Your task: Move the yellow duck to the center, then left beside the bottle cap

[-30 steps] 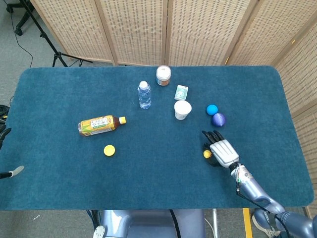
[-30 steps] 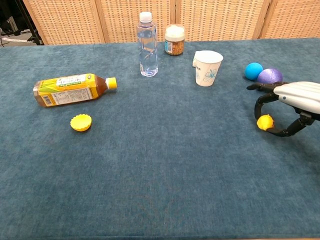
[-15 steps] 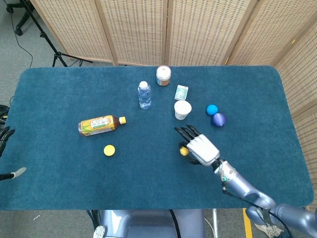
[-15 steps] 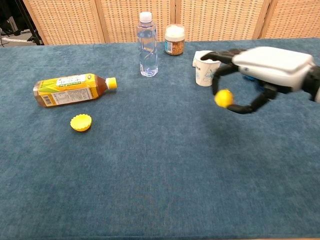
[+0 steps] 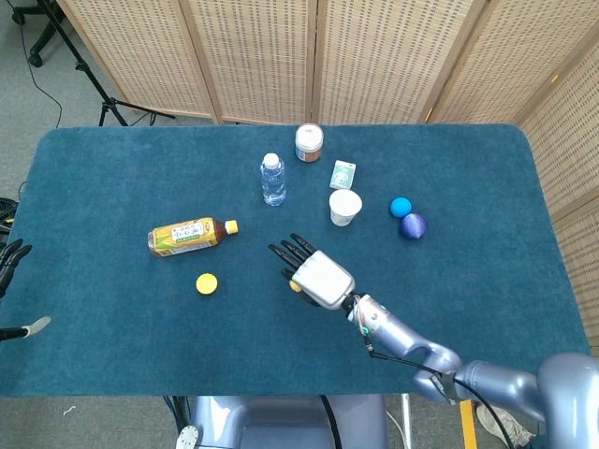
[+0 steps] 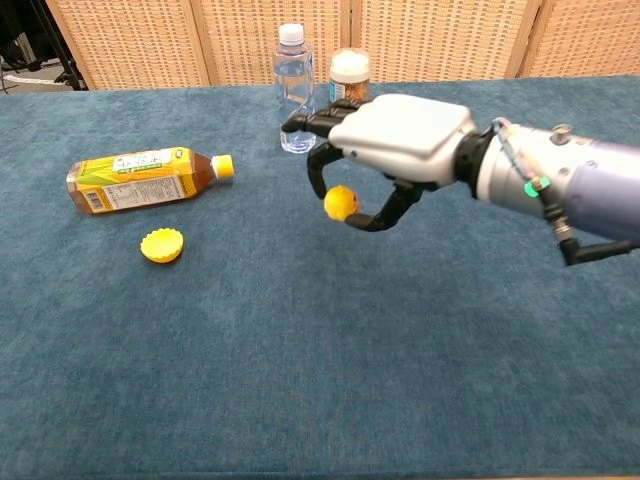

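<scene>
Right hand (image 6: 385, 150): raised above the table's middle, palm down, pinching the yellow duck between thumb and a curled finger; the other fingers point toward the far-left side.
Yellow duck (image 6: 341, 203): held off the cloth under the right hand; in the head view only a sliver shows at the hand's edge (image 5: 295, 285).
Left hand (image 5: 9, 257): only dark fingers and a pale-tipped thumb show at the left frame edge in the head view; whether they are spread or curled cannot be told.
Bottle cap (image 6: 162, 245): yellow, lying open side up on the table, well left of the duck, just in front of the tea bottle.
Tea bottle (image 6: 143, 179): lying on its side, yellow cap on, filled with amber liquid.
Water bottle (image 6: 295, 90): upright, capped, clear contents.
Jar (image 6: 349, 79): upright, white lid on, behind the hand.
Paper cup (image 5: 344, 207): upright, open; contents cannot be told.
Small box (image 5: 343, 174): just behind the cup.
Blue ball (image 5: 401, 207) and purple ball (image 5: 413, 225): beside each other, right of the cup.
Table (image 6: 300, 380): covered in blue cloth.
</scene>
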`<move>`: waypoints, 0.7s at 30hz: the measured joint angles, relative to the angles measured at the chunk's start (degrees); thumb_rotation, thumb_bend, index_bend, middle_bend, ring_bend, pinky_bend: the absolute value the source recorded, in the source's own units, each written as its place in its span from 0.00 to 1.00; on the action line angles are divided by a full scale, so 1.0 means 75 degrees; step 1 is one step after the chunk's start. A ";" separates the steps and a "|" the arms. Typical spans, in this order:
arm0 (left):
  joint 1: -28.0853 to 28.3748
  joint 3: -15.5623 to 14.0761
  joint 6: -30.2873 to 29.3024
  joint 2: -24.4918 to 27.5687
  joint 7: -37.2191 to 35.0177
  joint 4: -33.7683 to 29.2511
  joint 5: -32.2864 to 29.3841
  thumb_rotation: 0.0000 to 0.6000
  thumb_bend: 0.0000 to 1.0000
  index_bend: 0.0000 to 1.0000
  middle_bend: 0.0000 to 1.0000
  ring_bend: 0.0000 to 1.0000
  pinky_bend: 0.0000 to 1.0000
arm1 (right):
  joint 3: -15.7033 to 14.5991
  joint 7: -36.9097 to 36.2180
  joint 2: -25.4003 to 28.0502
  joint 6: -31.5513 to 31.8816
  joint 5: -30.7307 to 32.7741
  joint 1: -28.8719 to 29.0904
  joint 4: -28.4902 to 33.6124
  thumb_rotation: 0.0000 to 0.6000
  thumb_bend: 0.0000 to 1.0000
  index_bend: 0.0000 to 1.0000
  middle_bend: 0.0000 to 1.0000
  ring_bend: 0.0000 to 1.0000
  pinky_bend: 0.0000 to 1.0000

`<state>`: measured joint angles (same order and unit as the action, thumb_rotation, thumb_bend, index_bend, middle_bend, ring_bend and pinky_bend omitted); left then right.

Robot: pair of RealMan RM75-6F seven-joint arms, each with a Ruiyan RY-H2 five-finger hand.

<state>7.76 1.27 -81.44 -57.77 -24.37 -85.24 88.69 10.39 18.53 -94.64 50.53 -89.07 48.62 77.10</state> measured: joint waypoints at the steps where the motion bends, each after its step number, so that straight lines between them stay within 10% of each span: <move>1: 0.0009 -0.0008 0.0018 0.0001 -0.0008 0.0004 0.0005 1.00 0.00 0.00 0.00 0.00 0.00 | 0.0014 0.0232 -0.0114 -0.0045 0.0118 0.0019 -0.0023 1.00 0.50 0.54 0.00 0.00 0.00; 16: 0.0017 -0.0035 -0.0008 0.0033 -0.0144 0.0024 0.0010 1.00 0.00 0.00 0.00 0.00 0.00 | -0.0346 0.1978 -0.1437 -0.0302 0.1331 0.0043 -0.0496 1.00 0.48 0.54 0.00 0.00 0.00; 21: 0.0021 -0.0031 -0.0002 0.0030 -0.0116 0.0012 -0.0018 1.00 0.00 0.00 0.00 0.00 0.00 | -0.0429 0.1785 -0.1545 -0.0153 0.1251 0.0011 -0.0709 1.00 0.38 0.34 0.00 0.00 0.00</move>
<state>7.92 1.03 -81.46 -57.54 -25.24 -85.15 88.56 7.17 31.92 -106.22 49.38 -79.69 48.70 71.78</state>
